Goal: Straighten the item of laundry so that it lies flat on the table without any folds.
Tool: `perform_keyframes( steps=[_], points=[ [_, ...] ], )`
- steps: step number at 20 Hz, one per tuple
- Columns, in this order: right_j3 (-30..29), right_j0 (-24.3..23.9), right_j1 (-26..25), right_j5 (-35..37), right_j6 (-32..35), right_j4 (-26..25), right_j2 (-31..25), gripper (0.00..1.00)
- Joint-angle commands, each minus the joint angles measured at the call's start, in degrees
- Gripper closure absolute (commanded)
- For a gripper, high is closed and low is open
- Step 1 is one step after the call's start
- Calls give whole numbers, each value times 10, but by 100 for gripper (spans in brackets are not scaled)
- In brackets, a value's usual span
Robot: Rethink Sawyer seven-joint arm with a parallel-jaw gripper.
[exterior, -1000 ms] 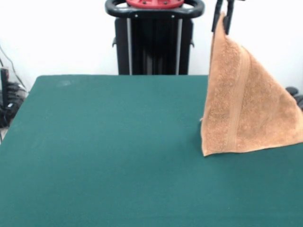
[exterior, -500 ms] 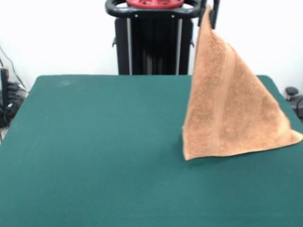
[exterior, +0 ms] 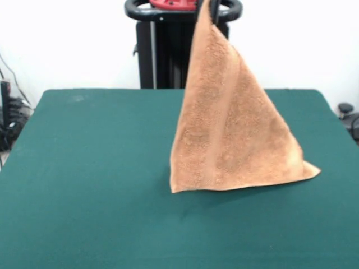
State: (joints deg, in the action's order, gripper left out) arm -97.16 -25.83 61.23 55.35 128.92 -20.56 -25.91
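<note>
The item of laundry (exterior: 230,129), an orange-tan terry towel, hangs by one corner in a tall triangle over the middle-right of the green table (exterior: 84,168). A flat woven band runs down its left half. Its lower edge sits close to the cloth, and the right bottom corner (exterior: 311,169) seems to rest on it. My gripper (exterior: 208,8) shows only as dark tips at the top edge, shut on the towel's top corner. The towel hides part of it.
The black pedestal (exterior: 168,50) with a red top stands behind the table's far edge. Cables and dark gear (exterior: 8,120) lie off the left side, and a dark object (exterior: 349,115) sits off the right side.
My gripper has carried the hanging towel steadily leftward, from the right edge of the table toward its middle. The right bottom corner now trails on the cloth.
</note>
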Motion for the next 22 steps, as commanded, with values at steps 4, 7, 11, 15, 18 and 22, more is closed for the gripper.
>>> perform_keyframes(
  steps=[4, 7, 11, 15, 18, 22],
  points=[
    [-31, -9, -32, -17, -199, -26, -87, 0],
    [-36, -12, -29, -23, -201, -27, -92, 0],
    [-39, -8, -25, -15, -183, -30, -91, 0],
    [-46, 1, -28, -11, -128, -13, -78, 0],
    [-58, 5, -23, -19, -102, 0, -72, 0],
    [-72, 19, -6, -37, -56, 15, -60, 0]
  ],
)
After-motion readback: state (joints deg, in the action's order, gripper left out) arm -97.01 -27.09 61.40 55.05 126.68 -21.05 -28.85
